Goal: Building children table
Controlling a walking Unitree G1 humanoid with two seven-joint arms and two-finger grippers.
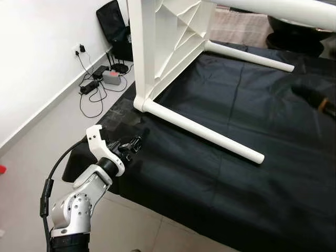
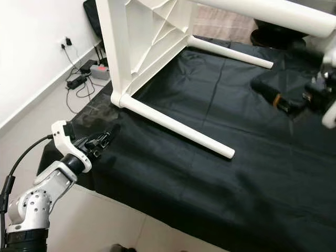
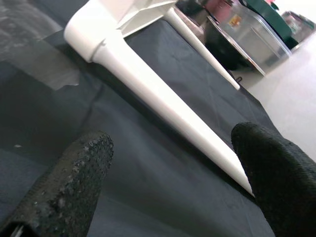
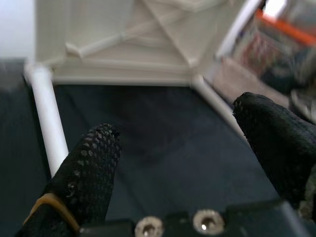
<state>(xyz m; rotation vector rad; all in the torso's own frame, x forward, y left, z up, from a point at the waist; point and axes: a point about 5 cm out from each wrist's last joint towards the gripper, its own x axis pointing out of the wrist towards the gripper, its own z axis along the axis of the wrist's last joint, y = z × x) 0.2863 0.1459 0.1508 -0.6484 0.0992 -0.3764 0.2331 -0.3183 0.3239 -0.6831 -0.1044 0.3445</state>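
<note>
From my head cameras, the white children table [image 1: 168, 47] lies tipped on its side on the black-covered surface [image 1: 252, 173], two legs stretched flat across the cloth; the near leg [image 1: 202, 131] runs from the table's corner toward me, the far leg [image 1: 249, 55] lies beyond it. My left tool [image 1: 131, 145] hovers at the surface's near left edge, just short of that corner. My right tool [image 2: 294, 102] sits over the cloth at the far right. Cables and a power strip [image 1: 94, 84] lie on the floor by the wall. Along my left wrist, my fingers [image 3: 69, 182] stand wide apart, empty, the near leg [image 3: 163, 98] beyond them. Along my right wrist, my fingers [image 4: 89, 173] are likewise spread wide, holding nothing, facing the table's ribbed underside [image 4: 128, 39].
</note>
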